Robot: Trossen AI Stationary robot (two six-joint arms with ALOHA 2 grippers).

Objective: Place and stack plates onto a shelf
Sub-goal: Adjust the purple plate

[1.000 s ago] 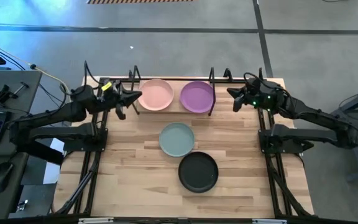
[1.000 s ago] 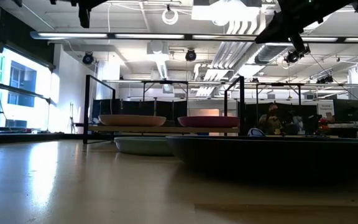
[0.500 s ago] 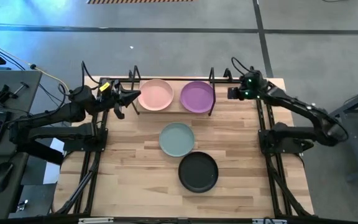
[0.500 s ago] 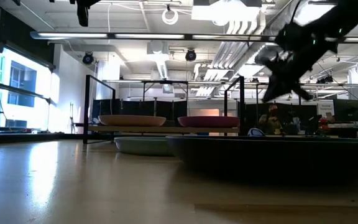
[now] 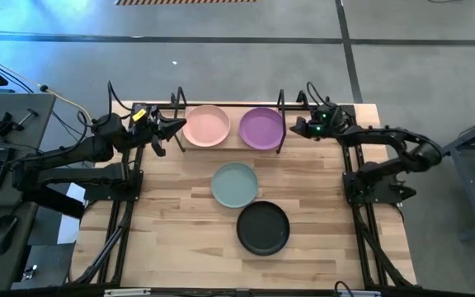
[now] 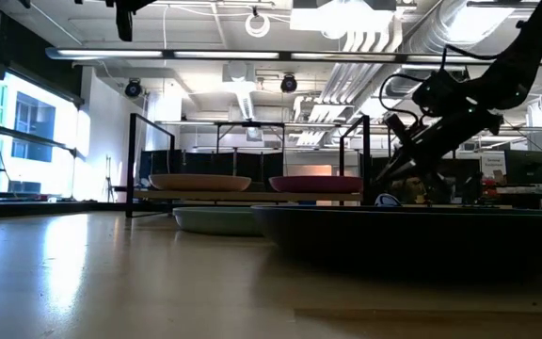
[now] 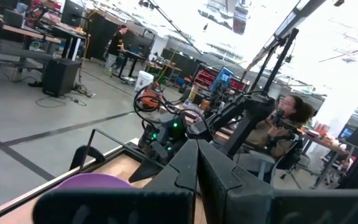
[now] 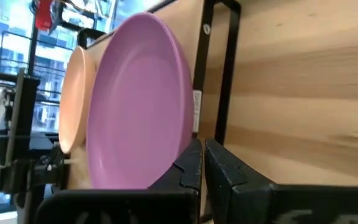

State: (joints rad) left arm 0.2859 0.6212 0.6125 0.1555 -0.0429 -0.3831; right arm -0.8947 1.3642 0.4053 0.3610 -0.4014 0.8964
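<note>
Closest to the table's front edge lies the black plate (image 5: 263, 228), flat on the bare wood at about six o'clock from the table's middle; in the low view it fills the foreground as a dark rim (image 6: 412, 226). Just behind it, up toward eleven o'clock of it, the pale blue-green plate (image 5: 235, 184) rests on the tabletop, very near the black one; whether their rims touch I cannot tell.

Farther back, at twelve o'clock along the far edge, stands the shelf (image 5: 233, 142) in its black wire frame. On its board sit the pink plate (image 5: 207, 125) and the purple plate (image 5: 261, 129), side by side, pink at nine o'clock of purple.

The left gripper (image 5: 177, 128) hangs just beside the pink plate's outer rim, at its nine o'clock, fingers drawn narrow with only a slit between them and nothing held. The right gripper (image 5: 298, 129) sits at three o'clock of the purple plate, just outside the shelf's upright wire, its fingers (image 8: 188, 171) nearly together and empty, the plate's rim near them.
</note>
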